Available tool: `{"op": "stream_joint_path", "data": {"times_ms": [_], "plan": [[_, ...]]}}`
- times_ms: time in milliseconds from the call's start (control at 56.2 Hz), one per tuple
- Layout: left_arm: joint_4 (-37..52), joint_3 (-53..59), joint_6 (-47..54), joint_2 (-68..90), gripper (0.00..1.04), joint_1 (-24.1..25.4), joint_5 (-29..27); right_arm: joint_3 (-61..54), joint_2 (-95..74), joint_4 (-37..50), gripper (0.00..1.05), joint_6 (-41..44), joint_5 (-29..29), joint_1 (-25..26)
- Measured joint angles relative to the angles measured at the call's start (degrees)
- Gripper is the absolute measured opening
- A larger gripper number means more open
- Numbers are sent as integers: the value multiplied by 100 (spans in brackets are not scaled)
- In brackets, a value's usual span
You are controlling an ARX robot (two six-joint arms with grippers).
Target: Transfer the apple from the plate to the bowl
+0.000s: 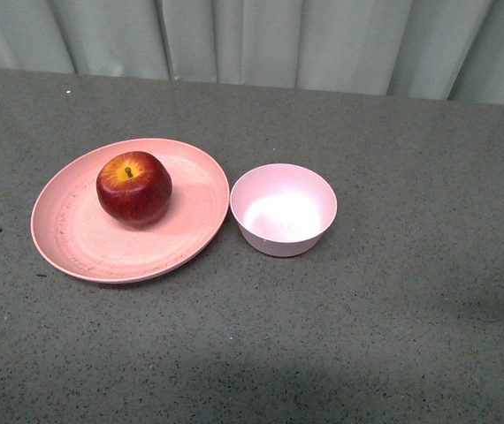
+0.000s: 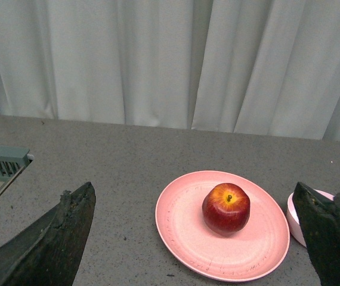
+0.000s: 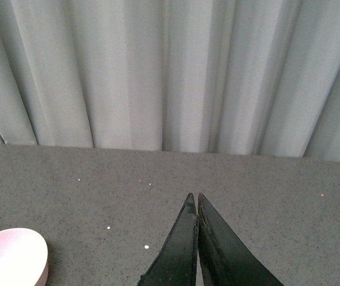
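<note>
Apple (image 1: 133, 187) sat on the plate (image 1: 66, 234), and neither gripper had hold of anything.

In the front view the apple was stem-up on the plate, a bit toward the back. The bowl stood just right of the plate with the rims nearly touching, though I couldn't tell if they actually met. Both were on the speckled grey table (image 1: 393, 309) with a pale curtain (image 1: 278, 40) behind, and no arm showed in that view. The left gripper (image 2: 192, 187) was spread wide with nothing between its fingers; its camera looked across at the apple and plate, well short of them. The right gripper (image 3: 195, 196) had its fingers pressed together, holding nothing, over bare table with just an edge of the bowl in the corner of its view.
</note>
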State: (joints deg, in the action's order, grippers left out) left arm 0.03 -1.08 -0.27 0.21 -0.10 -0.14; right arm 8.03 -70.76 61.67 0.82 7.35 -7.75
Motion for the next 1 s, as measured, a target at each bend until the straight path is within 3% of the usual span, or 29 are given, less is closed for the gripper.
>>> {"op": "stream_joint_path", "data": {"times_ms": [267,338,391,996], "plan": [[0,0,0,0,98,0,0,-455,1314,-855,1,-17,-267,293],[0,0,0,0,98,0,0,-535,1687,-1137,1,-20,-686,599],[0,0,0,0,98,0,-2,-597,2004,-1390,1,-22,-693,737],[0,0,0,0,98,0,0,-769,4426,-3534,1,-22,-726,761]]}}
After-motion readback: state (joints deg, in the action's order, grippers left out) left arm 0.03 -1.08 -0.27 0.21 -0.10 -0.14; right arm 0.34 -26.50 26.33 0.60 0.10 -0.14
